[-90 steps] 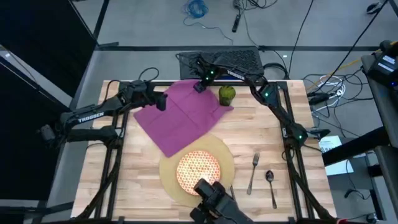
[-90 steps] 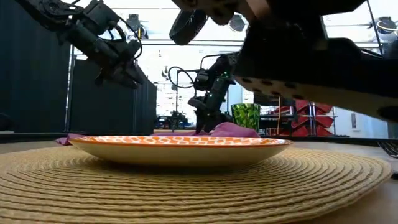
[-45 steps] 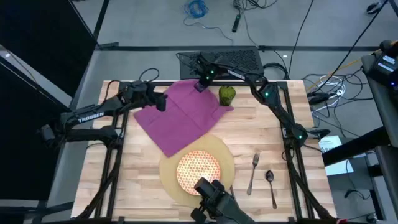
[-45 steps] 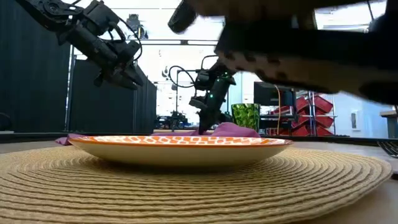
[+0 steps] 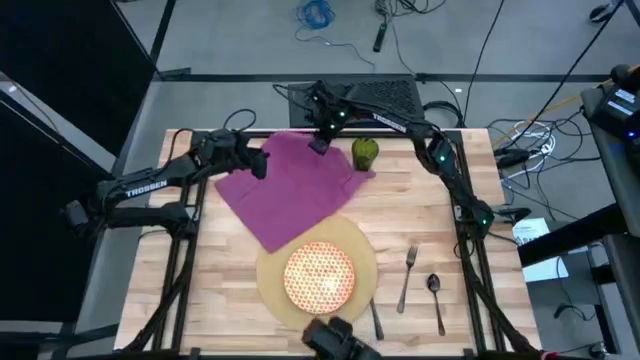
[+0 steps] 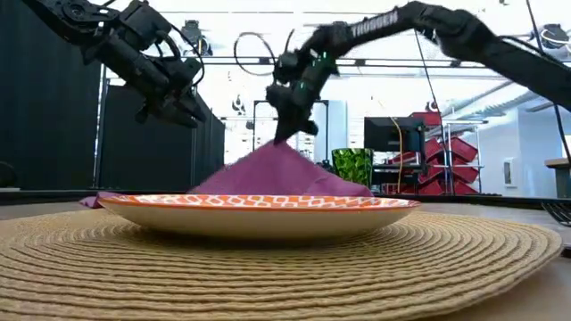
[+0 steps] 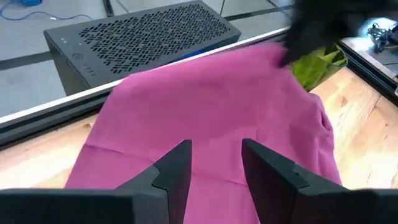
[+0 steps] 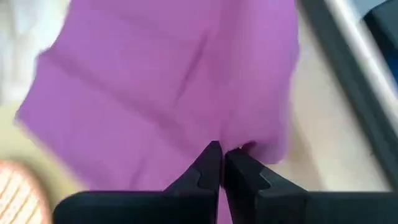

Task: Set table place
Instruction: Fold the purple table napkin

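High view: plate (image 5: 320,276) on mat (image 5: 362,252); right fingers (image 8: 211,163) pinch napkin (image 5: 290,186).

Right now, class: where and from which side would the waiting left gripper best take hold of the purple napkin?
Probably the napkin's near left corner, from above: the right gripper lifts the far edge into a peak, while that corner lies flat on the table close to the left gripper.

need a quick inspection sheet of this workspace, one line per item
surface: wooden table, bare at the near left
job's things: round mat under patterned plate; fork, spoon
clutter: green cup
grippers: right claw shut on purple napkin, lifting its far edge; left claw open above it
cables: loose on the floor
surroundings: black perforated case behind the table
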